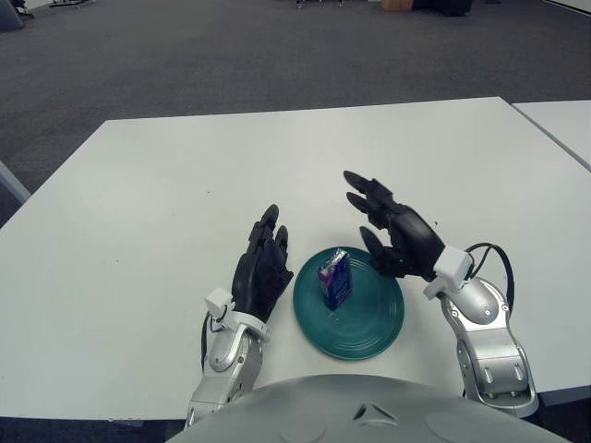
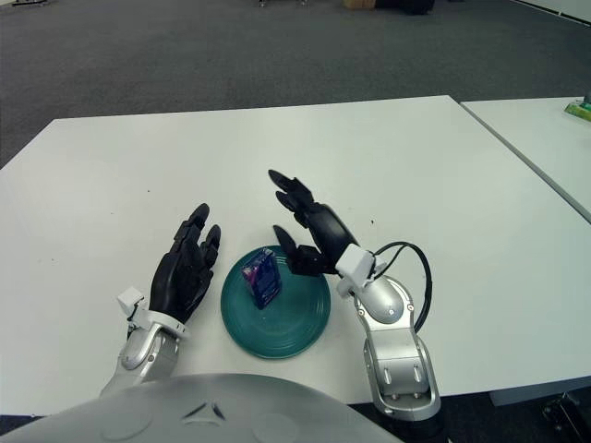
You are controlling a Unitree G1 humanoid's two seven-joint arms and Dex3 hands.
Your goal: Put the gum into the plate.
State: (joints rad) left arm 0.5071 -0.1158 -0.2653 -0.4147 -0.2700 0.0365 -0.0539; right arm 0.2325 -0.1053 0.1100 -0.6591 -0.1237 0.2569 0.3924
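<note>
The gum (image 1: 335, 279) lies in my teal plate (image 1: 369, 332), on its left half, a small blue-purple pack. My right hand (image 1: 392, 231) hangs just right of and behind the gum, above the plate's far right rim, fingers spread and gripping nothing. My left hand (image 1: 261, 266) shows just left of the plate, fingers extended, empty. The plate sits on the white bench (image 1: 138, 203).

Two head-mounted stereo eyes, side by side, facing forward and down at the table (image 1: 138, 212), close over it, both sharing table and floor beyond
</note>
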